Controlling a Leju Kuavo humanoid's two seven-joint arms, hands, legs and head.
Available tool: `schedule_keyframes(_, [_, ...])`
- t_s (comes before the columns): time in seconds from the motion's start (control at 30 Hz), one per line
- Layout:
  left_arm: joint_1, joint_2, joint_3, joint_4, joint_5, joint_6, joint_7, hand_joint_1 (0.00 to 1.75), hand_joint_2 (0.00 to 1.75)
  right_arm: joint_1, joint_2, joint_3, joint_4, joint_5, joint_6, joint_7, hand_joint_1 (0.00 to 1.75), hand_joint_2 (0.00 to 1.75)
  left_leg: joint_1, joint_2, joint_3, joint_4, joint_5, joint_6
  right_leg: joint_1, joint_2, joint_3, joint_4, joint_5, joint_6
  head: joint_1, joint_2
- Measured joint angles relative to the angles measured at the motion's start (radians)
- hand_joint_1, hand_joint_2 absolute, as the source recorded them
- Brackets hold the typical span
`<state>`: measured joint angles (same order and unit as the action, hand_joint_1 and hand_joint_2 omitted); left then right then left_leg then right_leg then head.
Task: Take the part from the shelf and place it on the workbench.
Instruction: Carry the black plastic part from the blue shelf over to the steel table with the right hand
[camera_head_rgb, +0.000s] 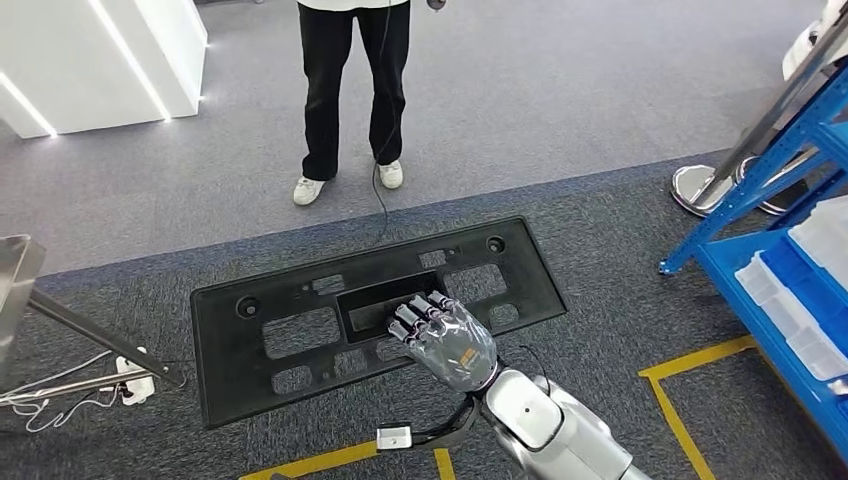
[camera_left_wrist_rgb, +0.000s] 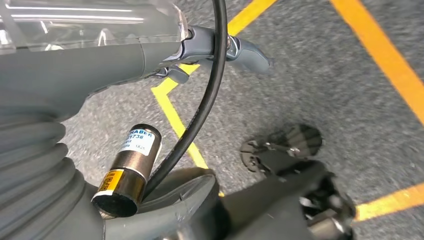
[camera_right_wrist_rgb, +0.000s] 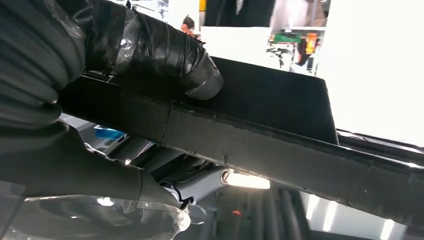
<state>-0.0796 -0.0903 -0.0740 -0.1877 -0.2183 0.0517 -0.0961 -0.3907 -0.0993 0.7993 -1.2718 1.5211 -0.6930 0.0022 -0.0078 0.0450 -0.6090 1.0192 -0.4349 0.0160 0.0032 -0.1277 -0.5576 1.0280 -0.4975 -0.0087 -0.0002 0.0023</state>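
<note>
The part (camera_head_rgb: 365, 300) is a wide, flat black plastic panel with several rectangular cut-outs. It hangs level above the grey carpet in front of me. My right hand (camera_head_rgb: 447, 340) grips its near edge at the middle, fingers over the top face. Close up in the right wrist view, the taped dark thumb presses onto the panel (camera_right_wrist_rgb: 270, 100) from one side and the fingers clamp it from the other. My left hand (camera_left_wrist_rgb: 220, 47) hangs over the floor beside yellow lines, thumb stretched out, nothing in it.
A person (camera_head_rgb: 350, 90) in black trousers and white shoes stands just beyond the part. The blue shelf (camera_head_rgb: 740, 200) with white bins (camera_head_rgb: 800, 300) is at the right. A metal frame (camera_head_rgb: 15, 270) and loose cables (camera_head_rgb: 60, 400) are at the left. Yellow tape (camera_head_rgb: 690, 360) marks the carpet.
</note>
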Motion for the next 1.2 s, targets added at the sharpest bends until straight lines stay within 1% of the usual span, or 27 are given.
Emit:
schedule_keyframes(0.03, [0.005,0.001,0.001,0.000,0.002,0.001,0.000,0.00,1.75,0.002,0.004,0.000,-0.003,0.014,0.000,0.006,1.75,1.75,0.002,-0.011,0.001,-0.004,0.002,0.005,-0.001,0.001,0.001,0.000,-0.003,0.006,0.000,0.000])
schedule_keyframes(0.07, [0.008,0.003,0.003,0.000,0.004,0.002,-0.001,0.00,1.75,0.003,0.006,0.000,-0.008,0.028,0.000,0.013,1.75,1.75,0.005,-0.021,0.003,-0.008,0.005,0.011,-0.003,0.019,-0.001,0.008,-0.012,0.011,0.000,0.000])
schedule_keyframes(0.1, [0.008,0.004,0.005,0.000,0.006,0.004,-0.002,0.00,1.75,0.003,0.008,0.000,-0.014,0.039,0.000,0.019,1.75,1.75,0.008,-0.031,0.004,-0.013,0.009,0.017,-0.006,0.048,-0.013,0.036,-0.031,0.016,0.000,0.000])
schedule_keyframes(0.17, [0.003,0.006,0.009,0.000,0.009,0.005,-0.006,0.00,1.75,0.003,0.007,0.001,-0.022,0.046,0.000,0.028,1.75,1.75,0.010,-0.054,0.006,-0.015,0.012,0.023,-0.011,0.109,-0.067,0.148,-0.089,0.020,0.000,0.000])
schedule_keyframes(0.2, [-0.001,0.006,0.011,0.000,0.008,0.004,-0.009,0.00,1.75,0.003,0.004,0.002,-0.023,0.046,0.000,0.034,1.75,1.75,0.009,-0.067,0.005,-0.014,0.012,0.024,-0.011,0.122,-0.104,0.218,-0.116,0.021,0.000,0.000])
schedule_keyframes(0.23, [-0.004,0.006,0.013,0.000,0.006,0.002,-0.012,0.00,1.75,0.001,0.001,0.007,-0.023,0.047,0.000,0.044,1.75,1.75,0.008,-0.081,0.005,-0.013,0.012,0.025,-0.010,0.126,-0.133,0.269,-0.127,0.021,0.000,0.000])
schedule_keyframes(0.27, [-0.007,0.006,0.014,0.000,0.002,0.000,-0.015,0.00,1.75,-0.004,-0.002,0.016,-0.022,0.047,0.000,0.058,1.75,1.75,0.008,-0.095,0.005,-0.011,0.012,0.025,-0.010,0.127,-0.149,0.287,-0.119,0.020,0.000,0.000])
schedule_keyframes(0.3, [-0.010,0.005,0.014,0.000,-0.001,-0.002,-0.016,0.00,1.75,-0.012,-0.006,0.028,-0.021,0.047,0.000,0.075,1.75,1.75,0.007,-0.109,0.005,-0.009,0.011,0.024,-0.010,0.129,-0.146,0.268,-0.092,0.019,0.000,0.000])
schedule_keyframes(0.33, [-0.012,0.004,0.015,0.000,-0.003,-0.004,-0.018,0.00,1.75,-0.022,-0.010,0.043,-0.019,0.047,0.000,0.090,1.75,1.75,0.008,-0.122,0.005,-0.006,0.010,0.023,-0.010,0.135,-0.125,0.212,-0.051,0.016,0.000,0.000])
schedule_keyframes(0.4, [-0.018,-0.001,0.015,0.000,-0.005,-0.006,-0.019,0.00,1.75,-0.041,-0.018,0.073,-0.014,0.048,0.000,0.109,1.75,1.75,0.008,-0.146,0.002,0.001,0.007,0.018,-0.012,0.172,-0.070,0.079,0.012,0.011,0.000,0.000])
schedule_keyframes(0.47, [-0.022,-0.006,0.015,0.000,-0.006,-0.007,-0.020,0.00,1.75,-0.052,-0.024,0.094,-0.009,0.048,0.000,0.116,1.75,1.75,0.010,-0.165,-0.004,0.004,0.007,0.009,-0.011,0.193,-0.046,0.019,0.029,0.008,0.000,0.000])
schedule_keyframes(0.53, [-0.021,-0.008,0.015,0.000,-0.006,-0.008,-0.021,0.00,1.75,-0.062,-0.028,0.112,-0.004,0.048,0.000,0.127,1.75,1.75,0.013,-0.181,-0.010,0.003,0.009,-0.003,-0.009,0.175,-0.042,0.014,0.032,0.000,0.000,0.000])
schedule_keyframes(0.57, [-0.018,-0.008,0.015,0.000,-0.006,-0.008,-0.021,0.00,1.75,-0.070,-0.030,0.121,-0.001,0.048,0.000,0.134,1.75,1.75,0.013,-0.172,-0.013,0.008,0.006,-0.008,-0.010,0.166,-0.039,0.009,0.035,-0.006,0.000,0.000])
schedule_keyframes(0.6, [-0.017,-0.008,0.016,0.000,-0.006,-0.008,-0.020,0.00,1.75,-0.079,-0.032,0.131,0.003,0.048,0.000,0.142,1.75,1.75,0.012,-0.151,-0.022,0.026,-0.006,-0.013,-0.011,0.155,-0.035,0.003,0.038,-0.013,-0.001,0.000])
schedule_keyframes(0.67, [-0.019,-0.008,0.016,0.000,-0.009,-0.008,-0.018,0.00,1.75,-0.093,-0.039,0.147,0.009,0.048,0.000,0.153,1.75,1.75,0.012,-0.088,-0.068,0.121,-0.057,-0.019,-0.011,0.130,-0.030,-0.004,0.040,-0.023,-0.002,0.000])
schedule_keyframes(0.7, [-0.020,-0.008,0.016,0.000,-0.010,-0.008,-0.016,0.00,1.75,-0.096,-0.043,0.154,0.013,0.048,0.000,0.155,1.75,1.75,0.014,-0.068,-0.101,0.186,-0.087,-0.023,-0.009,0.116,-0.029,-0.005,0.039,-0.026,-0.003,0.000])
schedule_keyframes(0.73, [-0.020,-0.008,0.016,0.000,-0.010,-0.008,-0.014,0.00,1.75,-0.097,-0.046,0.159,0.017,0.048,0.000,0.155,1.75,1.75,0.016,-0.059,-0.130,0.243,-0.108,-0.026,-0.008,0.102,-0.029,-0.004,0.037,-0.026,-0.003,0.000])
schedule_keyframes(0.77, [-0.018,-0.008,0.016,0.000,-0.011,-0.008,-0.011,0.00,1.75,-0.097,-0.049,0.164,0.021,0.048,0.000,0.154,1.75,1.75,0.018,-0.054,-0.145,0.271,-0.111,-0.029,-0.007,0.088,-0.029,-0.004,0.035,-0.026,-0.003,0.000])
schedule_keyframes(0.8, [-0.015,-0.008,0.016,0.000,-0.011,-0.008,-0.009,0.00,1.75,-0.097,-0.051,0.168,0.023,0.048,0.000,0.153,1.75,1.75,0.020,-0.050,-0.141,0.263,-0.097,-0.030,-0.007,0.074,-0.027,-0.004,0.033,-0.026,-0.003,0.000])
schedule_keyframes(0.83, [-0.011,-0.008,0.016,0.000,-0.011,-0.007,-0.006,0.00,1.75,-0.097,-0.052,0.171,0.025,0.048,0.000,0.153,1.75,1.75,0.020,-0.044,-0.116,0.216,-0.067,-0.030,-0.007,0.062,-0.025,-0.003,0.030,-0.024,-0.003,0.000])
schedule_keyframes(0.9, [-0.008,-0.008,0.016,0.000,-0.012,-0.007,-0.004,0.00,1.75,-0.099,-0.052,0.174,0.027,0.048,0.000,0.151,1.75,1.75,0.015,-0.008,-0.040,0.078,-0.012,-0.023,-0.004,0.038,-0.018,-0.002,0.024,-0.018,-0.003,0.000])
schedule_keyframes(0.97, [-0.009,-0.008,0.016,0.000,-0.015,-0.007,-0.002,0.00,1.75,-0.099,-0.052,0.175,0.027,0.048,0.000,0.145,1.75,1.75,0.006,0.014,-0.003,0.005,0.005,-0.011,0.001,0.019,-0.013,-0.002,0.018,-0.008,-0.002,0.000])
schedule_keyframes(1.03, [-0.007,-0.006,0.016,0.000,-0.020,-0.006,0.000,0.00,1.75,-0.098,-0.050,0.175,0.027,0.048,0.000,0.134,1.75,1.75,0.004,-0.004,-0.003,-0.003,0.005,0.001,0.002,0.000,-0.009,-0.003,0.015,0.002,-0.001,0.000])
schedule_keyframes(1.07, [-0.005,-0.005,0.016,0.000,-0.022,-0.005,0.001,0.00,1.75,-0.097,-0.047,0.175,0.027,0.048,0.000,0.127,1.75,1.75,0.005,-0.016,-0.002,-0.007,0.008,0.005,0.000,0.004,-0.007,0.000,0.010,0.008,-0.001,0.000])
schedule_keyframes(1.13, [-0.005,-0.004,0.016,0.000,-0.023,-0.004,0.002,0.00,1.75,-0.096,-0.044,0.175,0.026,0.047,0.000,0.120,1.75,1.75,0.010,-0.037,0.004,-0.015,0.013,0.016,-0.005,0.054,-0.025,0.046,-0.023,0.017,-0.001,0.000])
schedule_keyframes(1.17, [-0.007,-0.004,0.016,0.000,-0.023,-0.003,0.003,0.00,1.75,-0.094,-0.044,0.175,0.026,0.046,-0.001,0.116,1.75,1.75,0.011,-0.048,0.005,-0.016,0.014,0.020,-0.008,0.087,-0.049,0.098,-0.051,0.019,0.000,0.000])
schedule_keyframes(1.2, [-0.010,-0.004,0.017,0.000,-0.022,-0.002,0.003,0.00,1.75,-0.091,-0.044,0.175,0.027,0.045,-0.001,0.111,1.75,1.75,0.011,-0.059,0.005,-0.016,0.015,0.024,-0.009,0.110,-0.082,0.164,-0.082,0.020,0.000,0.000])
